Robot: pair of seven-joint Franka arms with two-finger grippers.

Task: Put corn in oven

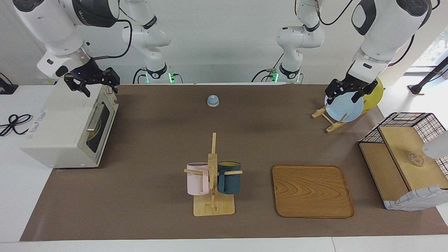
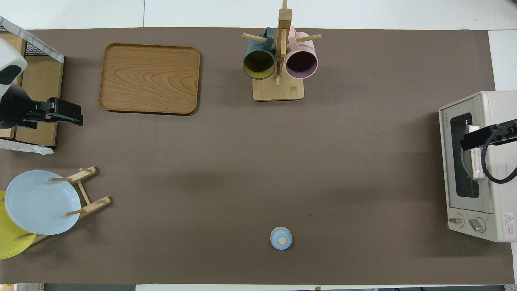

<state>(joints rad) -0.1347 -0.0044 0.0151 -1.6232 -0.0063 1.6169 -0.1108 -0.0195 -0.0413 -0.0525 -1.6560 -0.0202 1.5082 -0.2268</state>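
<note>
The cream-white oven [image 1: 59, 126] [image 2: 497, 121] stands at the right arm's end of the table, its dark glass door shut. Behind the glass lies a yellowish shape [image 1: 92, 134]; I cannot tell whether it is the corn. No corn lies out on the table. My right gripper [image 1: 100, 89] [image 2: 472, 141] hangs open and empty just above the oven's top, near the middle of its length. My left gripper [image 1: 344, 94] [image 2: 64, 113] waits open and empty farther out than the light-blue plate [image 1: 344, 110].
The plate rack [image 1: 329, 122] also holds a yellow plate [image 1: 376, 94]. A wire-and-wood basket [image 1: 406, 157] stands at the left arm's end, a wooden tray [image 1: 312, 191] beside it. A mug rack [image 1: 212, 182] with two mugs stands mid-table, and a small blue knobbed lid [image 1: 212, 100] nearer the robots.
</note>
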